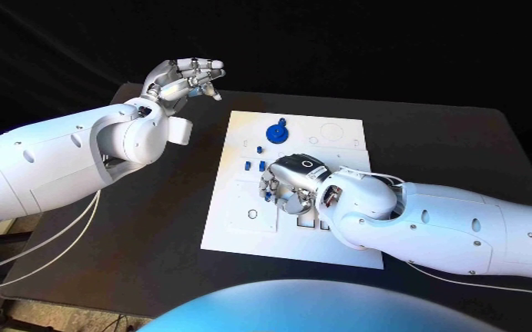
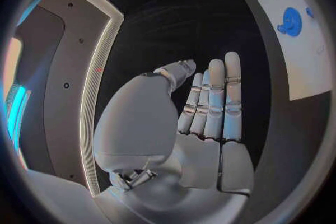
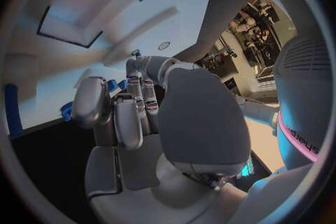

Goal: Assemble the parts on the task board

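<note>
The white task board (image 1: 250, 217) lies in the middle of the black table. A round blue part (image 1: 277, 131) sits near its far edge, and small blue parts (image 1: 247, 166) stand in its middle. My right hand (image 1: 290, 182) is held above the board with its fingers curled down. In the right wrist view a small blue part (image 3: 112, 85) sits between the thumb and fingertips of my right hand (image 3: 133, 117), apparently pinched. My left hand (image 1: 188, 78) hangs raised beyond the board's far left corner, holding nothing. The left wrist view shows my left hand (image 2: 210, 117) with fingers straight, the board (image 2: 301, 61) and the round part (image 2: 290, 21) beyond.
The black table (image 1: 166, 224) extends left of the board, with its far edge (image 1: 366, 101) just behind the board. More small blue parts (image 3: 66, 109) lie on the board near my right fingertips.
</note>
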